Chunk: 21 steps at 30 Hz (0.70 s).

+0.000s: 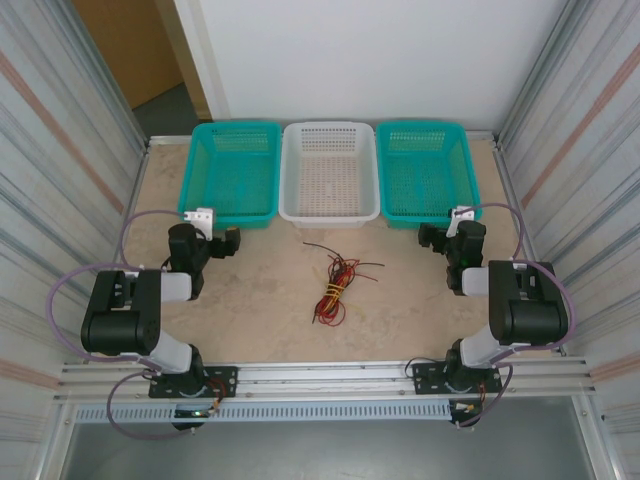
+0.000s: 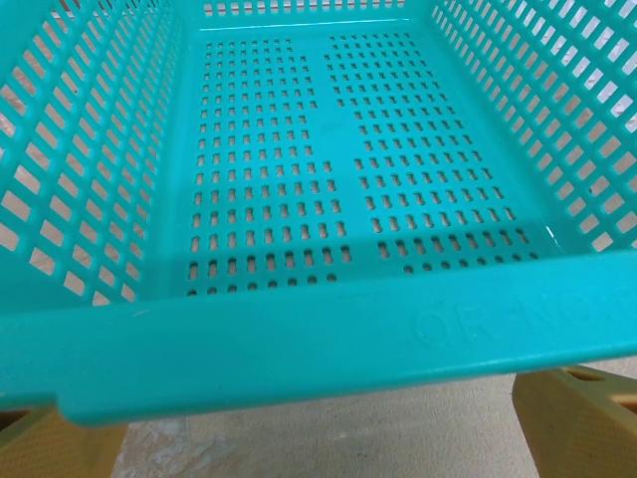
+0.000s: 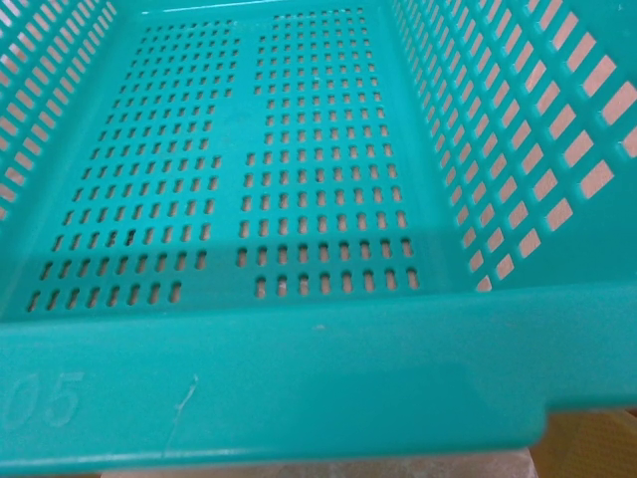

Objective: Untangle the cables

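Red, black cables (image 1: 335,285) lie knotted; left hand (image 2: 318,438) spread; right hand (image 1: 441,238): spread.

From high behind the near edge we look down over the whole beige table (image 1: 270,320). Up close, our left wrist camera faces into the left teal perforated plastic basket (image 2: 299,344); our right wrist camera, into the matching right basket (image 3: 299,378). The top view shares both.

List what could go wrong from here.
1. The left claw sits close to the rim of the teal perforated plastic basket; moving off carelessly could bump it.
2. The thin red, black and pale yellow cables lie bunched together; pinching several at once could tighten the tangle.
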Each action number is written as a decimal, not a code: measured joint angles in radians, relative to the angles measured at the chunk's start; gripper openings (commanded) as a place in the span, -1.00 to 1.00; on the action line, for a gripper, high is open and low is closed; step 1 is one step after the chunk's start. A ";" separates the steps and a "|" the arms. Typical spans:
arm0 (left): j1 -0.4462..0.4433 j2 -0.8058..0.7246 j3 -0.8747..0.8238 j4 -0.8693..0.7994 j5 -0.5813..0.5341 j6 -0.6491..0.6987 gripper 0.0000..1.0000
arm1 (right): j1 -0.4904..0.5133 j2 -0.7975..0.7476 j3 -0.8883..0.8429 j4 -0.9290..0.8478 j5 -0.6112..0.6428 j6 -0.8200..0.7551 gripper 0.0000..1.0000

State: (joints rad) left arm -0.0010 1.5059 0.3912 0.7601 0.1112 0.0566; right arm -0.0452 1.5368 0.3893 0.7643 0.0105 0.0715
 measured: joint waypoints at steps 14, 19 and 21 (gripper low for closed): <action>-0.564 -0.277 0.349 -0.804 -0.637 -0.122 0.76 | 0.218 -0.649 0.330 -0.980 0.411 0.312 0.98; -0.638 -0.435 0.380 -1.199 -0.623 -0.409 0.68 | 0.233 -1.009 0.232 -1.223 0.363 0.566 0.98; -0.639 -0.471 0.380 -1.301 -0.562 -0.481 0.68 | 0.201 -1.044 0.174 -1.322 0.294 0.643 0.98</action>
State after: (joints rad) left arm -0.6403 1.0348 0.7708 -0.5407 -0.4507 -0.4248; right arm 0.1558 0.4923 0.5629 -0.5579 0.3050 0.7143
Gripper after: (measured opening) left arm 0.842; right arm 0.989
